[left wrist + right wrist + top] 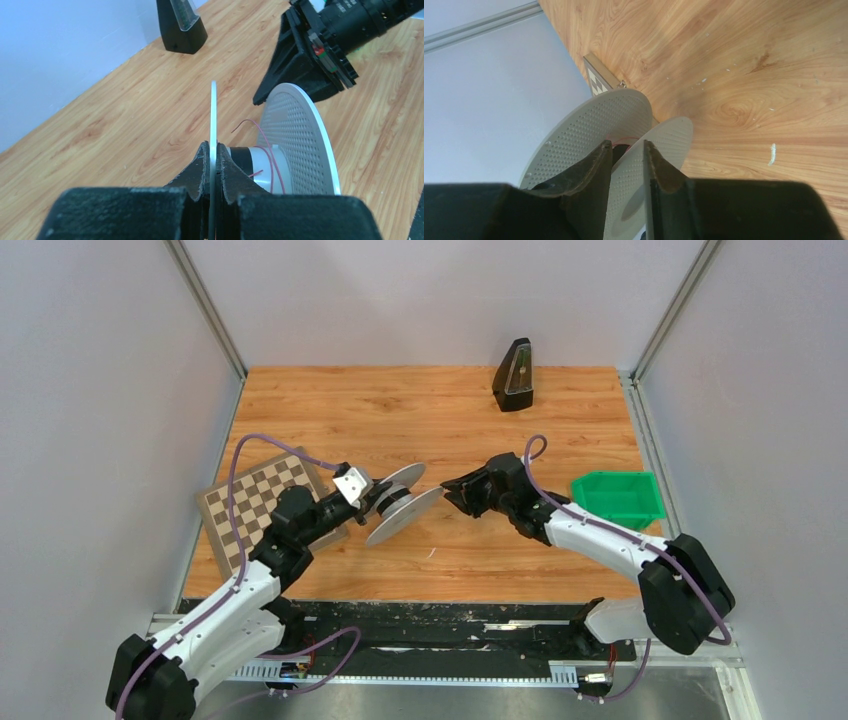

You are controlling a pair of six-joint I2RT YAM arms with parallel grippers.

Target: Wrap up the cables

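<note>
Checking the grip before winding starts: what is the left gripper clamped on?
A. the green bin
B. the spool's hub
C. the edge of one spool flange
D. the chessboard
C: in the left wrist view the left gripper is shut on the thin edge of the white spool flange, with the hub off to one side of it.

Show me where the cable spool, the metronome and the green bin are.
cable spool [404,516], top view, on its nearer flange.
metronome [514,375], top view, on its front face.
green bin [615,498], top view, on its bare inside.
</note>
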